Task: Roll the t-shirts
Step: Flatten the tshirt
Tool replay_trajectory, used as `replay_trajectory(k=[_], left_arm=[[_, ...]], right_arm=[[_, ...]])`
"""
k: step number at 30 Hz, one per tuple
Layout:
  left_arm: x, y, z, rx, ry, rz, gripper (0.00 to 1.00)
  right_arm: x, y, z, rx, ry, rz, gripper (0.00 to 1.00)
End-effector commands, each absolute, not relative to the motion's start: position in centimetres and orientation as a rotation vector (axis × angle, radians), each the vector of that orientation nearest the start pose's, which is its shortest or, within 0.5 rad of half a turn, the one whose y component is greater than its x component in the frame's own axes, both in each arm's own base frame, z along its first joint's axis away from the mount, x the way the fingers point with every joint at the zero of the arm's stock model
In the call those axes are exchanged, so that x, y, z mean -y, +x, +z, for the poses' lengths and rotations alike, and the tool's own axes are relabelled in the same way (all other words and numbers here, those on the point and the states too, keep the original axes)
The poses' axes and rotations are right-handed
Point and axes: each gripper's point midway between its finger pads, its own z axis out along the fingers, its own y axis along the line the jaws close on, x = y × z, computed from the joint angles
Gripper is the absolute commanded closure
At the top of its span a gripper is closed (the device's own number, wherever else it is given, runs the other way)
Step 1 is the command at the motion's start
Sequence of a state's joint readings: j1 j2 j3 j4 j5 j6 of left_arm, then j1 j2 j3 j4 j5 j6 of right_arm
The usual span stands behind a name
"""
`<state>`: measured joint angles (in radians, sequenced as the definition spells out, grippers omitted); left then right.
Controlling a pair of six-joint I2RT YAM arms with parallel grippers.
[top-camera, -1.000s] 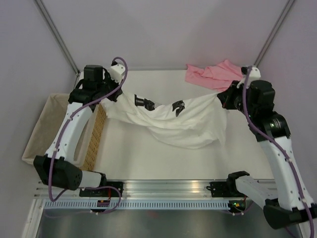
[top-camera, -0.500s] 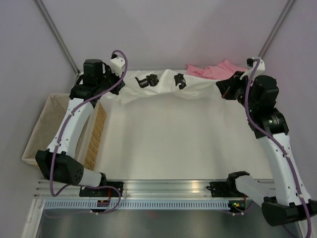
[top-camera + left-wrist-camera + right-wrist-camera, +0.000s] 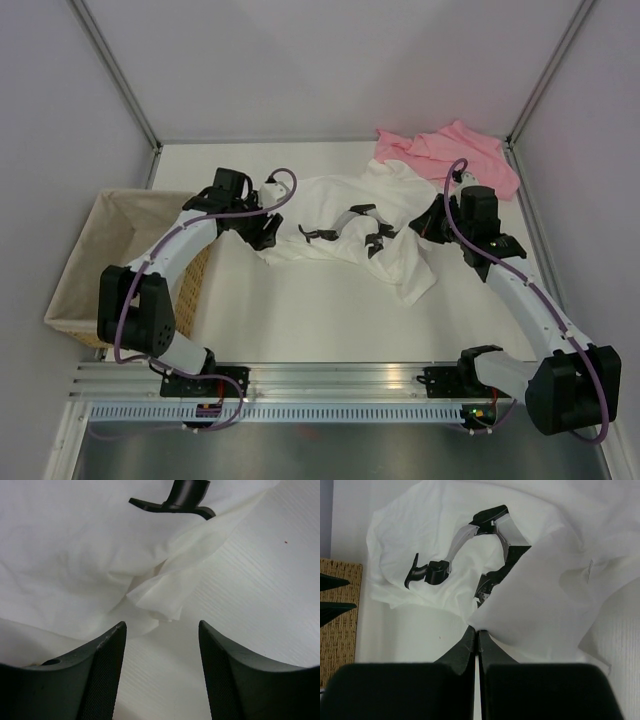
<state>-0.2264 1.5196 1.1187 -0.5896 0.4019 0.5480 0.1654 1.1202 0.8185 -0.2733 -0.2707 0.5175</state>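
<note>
The white t-shirt (image 3: 340,200) is seen crumpled beside the basket (image 3: 200,265), the pink t-shirt (image 3: 450,145) well beyond. The left gripper (image 3: 161,625) is held spread, empty; the right gripper (image 3: 476,632) is pinched on the white hem. Smoothing flat is advised before rolling.

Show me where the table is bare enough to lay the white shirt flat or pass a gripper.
Widest bare patch: the front of the table, between the white t-shirt and the near rail. A smaller strip lies at the far left, behind the left gripper. Crowded: the far right, where the pink t-shirt, white t-shirt and right gripper meet.
</note>
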Motion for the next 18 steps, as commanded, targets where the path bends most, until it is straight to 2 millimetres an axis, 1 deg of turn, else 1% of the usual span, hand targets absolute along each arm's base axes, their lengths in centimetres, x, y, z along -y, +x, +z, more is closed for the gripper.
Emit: replay_trajectory(k=[1, 3, 5, 6, 7, 10, 11, 12, 14, 15, 18], left_arm=[[15.0, 35.0, 12.4, -2.143, 1.169, -0.371, 0.35], [15.0, 35.8, 11.8, -2.171, 1.154, -0.365, 0.33], [14.8, 36.4, 10.6, -2.212, 1.145, -0.35, 0.3], [14.5, 37.4, 10.8, -2.234, 1.104, -0.311, 0.28], [14.5, 38.4, 10.4, -2.254, 1.086, -0.3, 0.28], [14.3, 39.7, 9.9, -2.304, 1.018, -0.27, 0.27], [14.5, 40.3, 10.3, -2.298, 1.001, -0.269, 0.28], [14.6, 40.4, 9.8, -2.314, 0.99, -0.286, 0.28], [14.9, 40.5, 9.9, -2.313, 0.984, -0.316, 0.31], [15.3, 40.3, 9.7, -2.32, 0.982, -0.352, 0.37], [15.7, 38.8, 9.1, -2.362, 0.991, -0.435, 0.44]], right_arm=[[-11.8, 34.1, 21.6, -2.064, 0.168, 0.649, 1.0], [-11.8, 34.1, 21.6, -2.064, 0.167, 0.649, 1.0], [-11.8, 34.0, 21.4, -2.067, 0.167, 0.647, 1.0], [-11.7, 34.1, 21.5, -2.065, 0.168, 0.642, 1.0], [-11.7, 34.0, 21.3, -2.069, 0.17, 0.642, 1.0], [-11.7, 34.0, 21.2, -2.072, 0.172, 0.64, 1.0], [-11.7, 34.0, 21.2, -2.071, 0.169, 0.639, 1.0], [-11.7, 34.0, 21.1, -2.072, 0.171, 0.64, 1.0], [-11.6, 33.9, 20.8, -2.079, 0.169, 0.634, 1.0], [-11.6, 33.9, 20.6, -2.084, 0.172, 0.633, 1.0], [-11.5, 33.8, 20.5, -2.085, 0.173, 0.629, 1.0]])
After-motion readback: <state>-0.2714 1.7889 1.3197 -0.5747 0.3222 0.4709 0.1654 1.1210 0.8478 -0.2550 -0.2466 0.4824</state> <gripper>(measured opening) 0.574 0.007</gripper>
